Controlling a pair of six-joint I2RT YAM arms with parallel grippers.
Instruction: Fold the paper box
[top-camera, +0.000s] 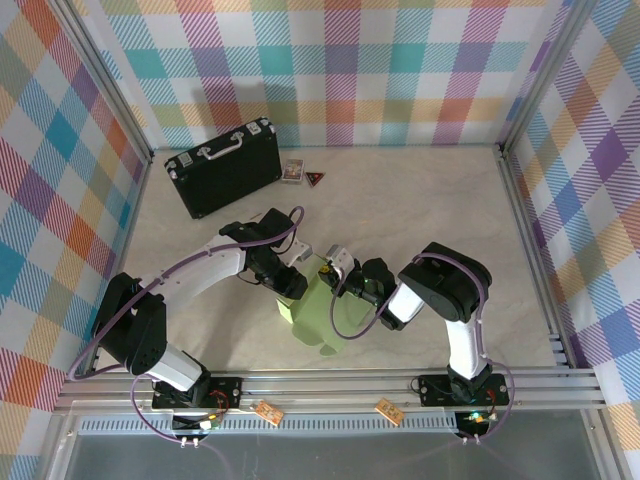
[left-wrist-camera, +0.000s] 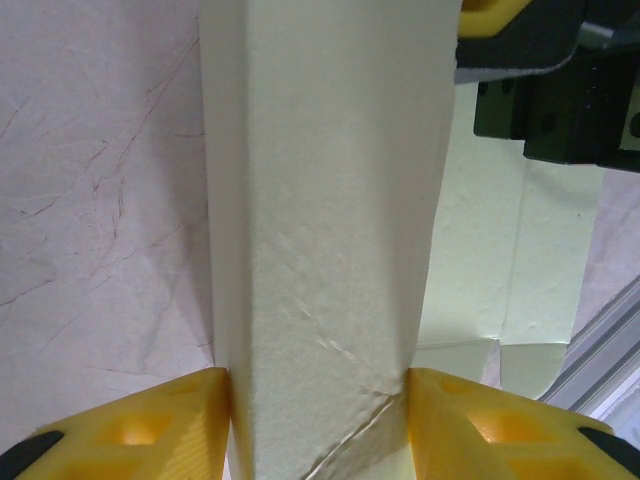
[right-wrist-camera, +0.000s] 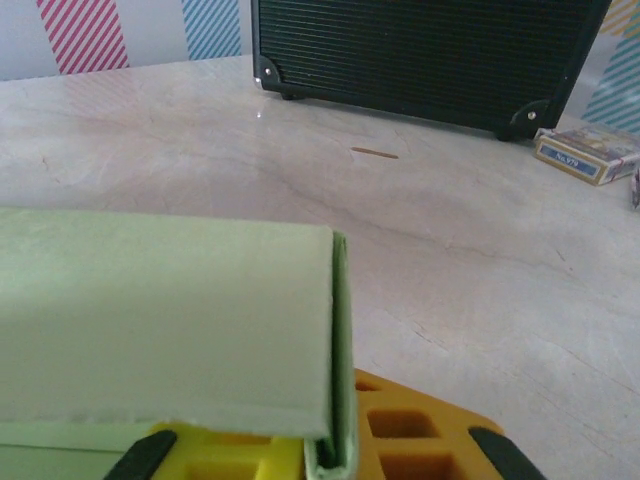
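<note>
At the far left of the surface (top-camera: 420, 210) lies a black briefcase (top-camera: 222, 167). It has no part in the task. Just right of it lie a small card pack (top-camera: 292, 171) and a small dark triangle (top-camera: 314, 180).

The left claw (top-camera: 295, 285) reaches in from the left to the middle of the surface. In its wrist view the two yellow fingers (left-wrist-camera: 150, 425) stand about half open. Each one touches a side of a raised, hollow fold of the paper box (top-camera: 318, 315), so the claw grips this fold across its width. The card shows light creases near the right finger.

The paper box lies in the middle of the surface, between the two claws and near the arm bases. One part is raised into a wall. Other panels and flaps lie flat on the surface on the near side.

The right claw (top-camera: 345, 275) meets the box from the right. In its wrist view the jaws are almost closed and seem to pinch the thin edge of a folded-over panel.

The task seems to be in its middle. At least one wall is formed and doubled over, and both claws grip the card. The flat flaps are not yet raised, and no closed box shape is visible. How many folds are left is hard to judge.
</note>
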